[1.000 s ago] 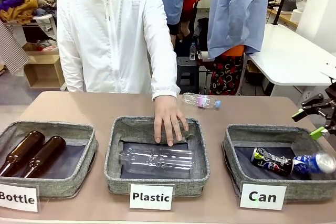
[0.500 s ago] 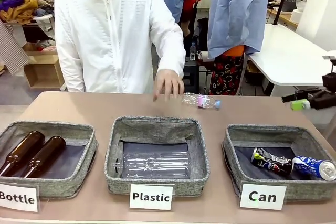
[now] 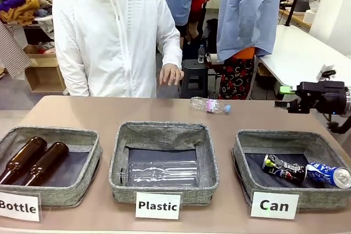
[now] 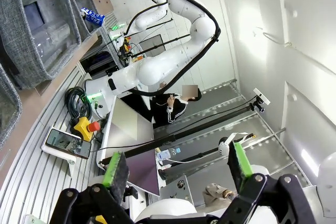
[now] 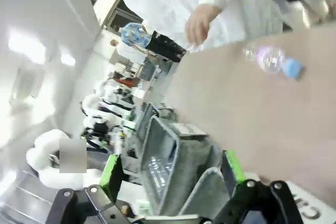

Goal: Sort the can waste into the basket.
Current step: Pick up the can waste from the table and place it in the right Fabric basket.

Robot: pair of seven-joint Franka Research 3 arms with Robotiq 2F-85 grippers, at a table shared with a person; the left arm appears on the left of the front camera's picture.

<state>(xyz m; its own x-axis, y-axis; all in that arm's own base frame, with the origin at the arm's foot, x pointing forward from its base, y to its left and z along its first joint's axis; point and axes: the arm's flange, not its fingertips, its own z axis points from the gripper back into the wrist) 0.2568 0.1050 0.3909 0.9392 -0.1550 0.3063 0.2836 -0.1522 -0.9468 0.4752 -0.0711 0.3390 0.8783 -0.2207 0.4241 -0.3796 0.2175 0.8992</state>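
Cans: two small metal cans, one black can (image 3: 283, 169) and one blue can (image 3: 328, 174), lie touching in the grey fabric basket (image 3: 244, 160) with the "Can" card.
Baskets: three; cards read "Bottle", "Plastic", "Can".
Bottles: two brown glass bottles (image 3: 33, 160); two clear plastic bottles (image 3: 162, 172).
Hard to see: the blue can is cut off at the edge.
Right gripper (image 3: 286, 97): jaws apart, empty, above the tabletop (image 3: 98, 114).
Left gripper (image 4: 177, 168): jaws apart, empty.

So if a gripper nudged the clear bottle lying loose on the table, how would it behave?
The clear bottle lies on its side on the bare table, so it would probably roll. It looks empty and thin-walled, so likely light and apt to crumple under a firm squeeze.
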